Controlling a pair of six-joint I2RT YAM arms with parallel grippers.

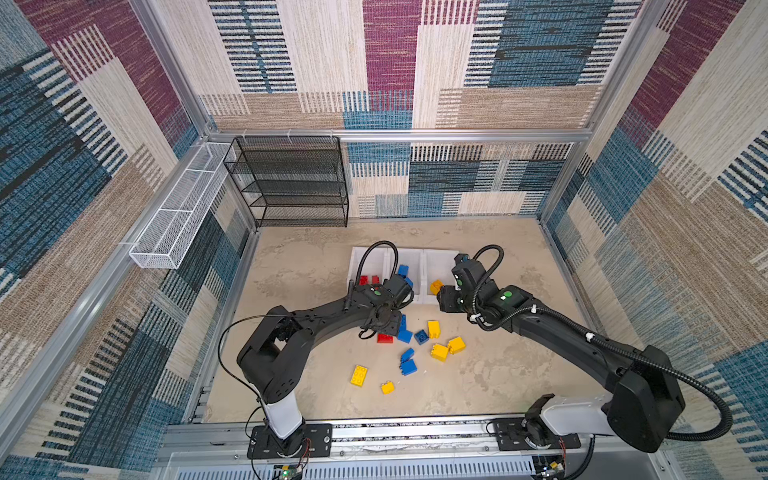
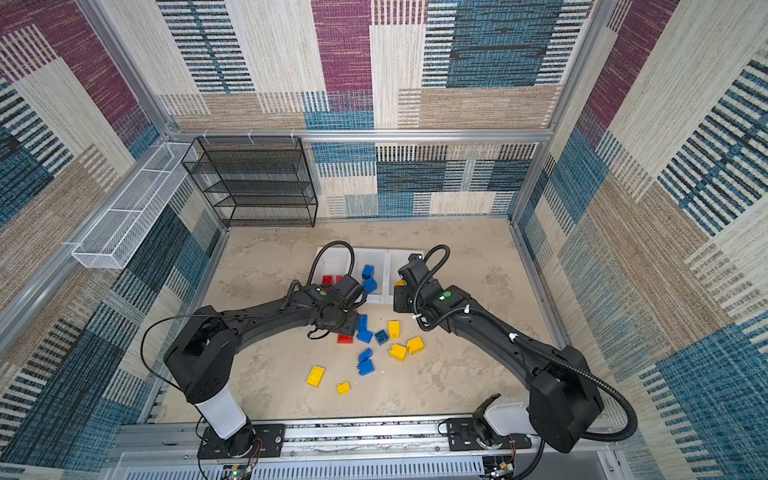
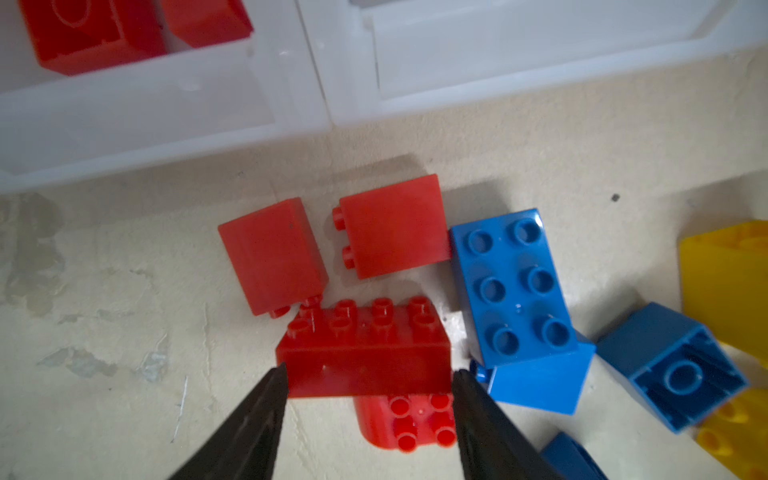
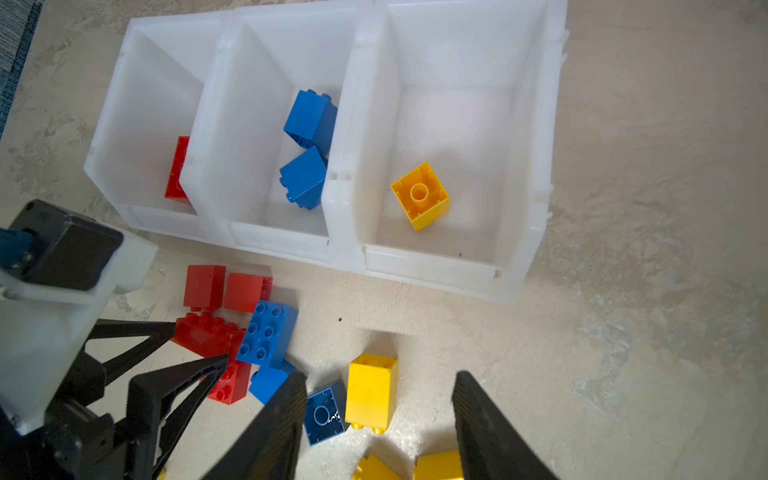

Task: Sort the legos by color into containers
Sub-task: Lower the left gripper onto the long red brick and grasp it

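Left wrist view.
Obs: left claw [image 3: 368,370] spread, one finger at each end of the long red brick [image 3: 363,353] on the tabletop [image 3: 124,291]; not clamped. Endwise straddle probably because other red bricks [image 3: 270,253] crowd its long sides.
Chk: Bins [image 4: 536,166]?
Obs: Left bin holds red, middle two blue, right one yellow brick [image 4: 419,195]. One colour each; reds lie on the left arm's side.
Chk: Right claw [image 4: 380,374]?
Obs: Spread, empty, above loose yellow bricks [image 4: 371,390] just before the bins.

No text, label or number is readable anywhere.
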